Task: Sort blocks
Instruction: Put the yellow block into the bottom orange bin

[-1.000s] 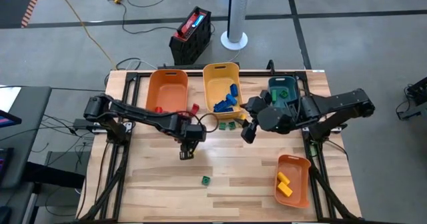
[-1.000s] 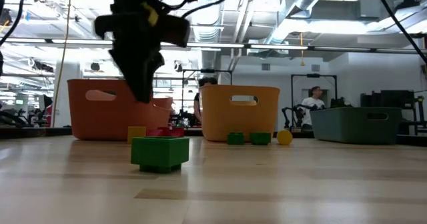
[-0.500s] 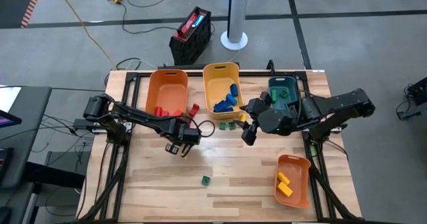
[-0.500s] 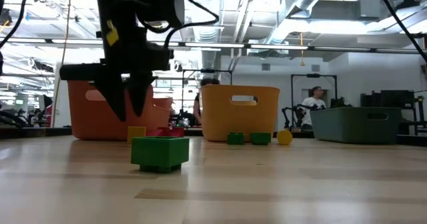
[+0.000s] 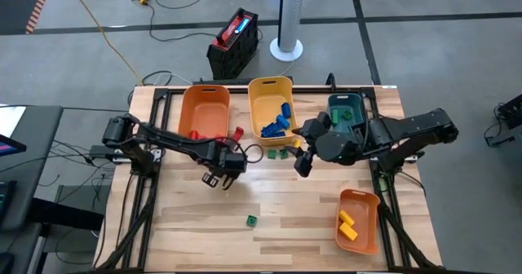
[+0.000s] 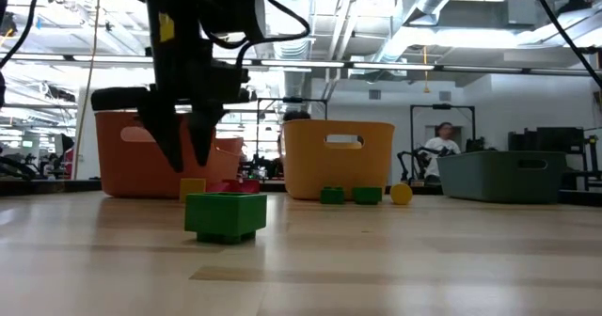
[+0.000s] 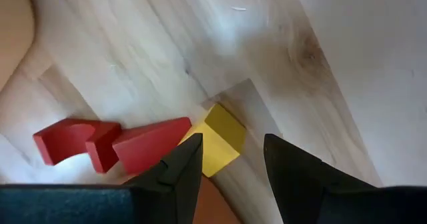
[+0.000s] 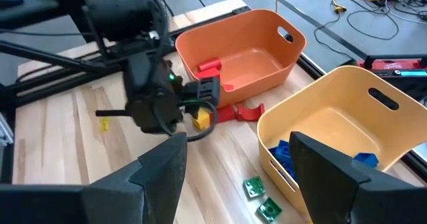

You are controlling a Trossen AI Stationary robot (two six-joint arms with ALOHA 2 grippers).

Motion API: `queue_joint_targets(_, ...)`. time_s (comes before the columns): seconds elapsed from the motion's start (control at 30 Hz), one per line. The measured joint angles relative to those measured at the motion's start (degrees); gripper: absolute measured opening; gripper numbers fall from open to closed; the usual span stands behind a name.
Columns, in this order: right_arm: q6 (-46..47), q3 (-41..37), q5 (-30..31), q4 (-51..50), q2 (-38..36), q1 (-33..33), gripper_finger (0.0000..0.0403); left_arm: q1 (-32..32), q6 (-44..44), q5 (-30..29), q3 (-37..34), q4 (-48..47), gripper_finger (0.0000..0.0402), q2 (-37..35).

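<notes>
Since the earlier frame, we note the left gripper [image 5: 218, 180] has moved back toward the orange bin [image 5: 204, 111]; its fingers stand parted, empty, above the yellow block [image 7: 217, 139] beside red blocks [image 7: 148, 151]. Right gripper [image 5: 301, 163] waits open mid-table.

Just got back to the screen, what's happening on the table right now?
Block sorting is partway done. The left gripper hangs open above a yellow block beside two red blocks, just in front of the orange bin; it holds nothing. The right gripper waits open and empty near the yellow bin, which holds blue blocks. Two green blocks lie in front of that bin, and another green block sits alone mid-table.
</notes>
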Motion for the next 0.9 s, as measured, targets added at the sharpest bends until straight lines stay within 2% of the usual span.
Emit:
queue_joint_targets(0.3, -0.9, 0.0, 0.1, 1.2, 0.0, 0.0, 0.0274, 1.8, 13.5, 0.0, 0.0, 0.5, 0.0155, 0.0)
queue_joint_targets(0.43, -0.9, 0.0, 0.1, 1.2, 0.0, 0.0, 0.0274, 1.6, 15.2, -1.2, 0.0, 1.1, 0.0161, 0.0)
queue_joint_targets(0.73, -0.9, 0.0, 0.1, 1.3, 0.0, 0.0, 0.0274, 1.4, 29.9, -3.3, -4.2, 1.0, 0.0216, 0.0)
queue_joint_targets(0.9, -1.1, 0.0, 0.1, 1.4, 0.0, 0.0, 0.0274, 1.3, 33.7, -5.4, -5.7, 3.8, 0.0225, 0.0)
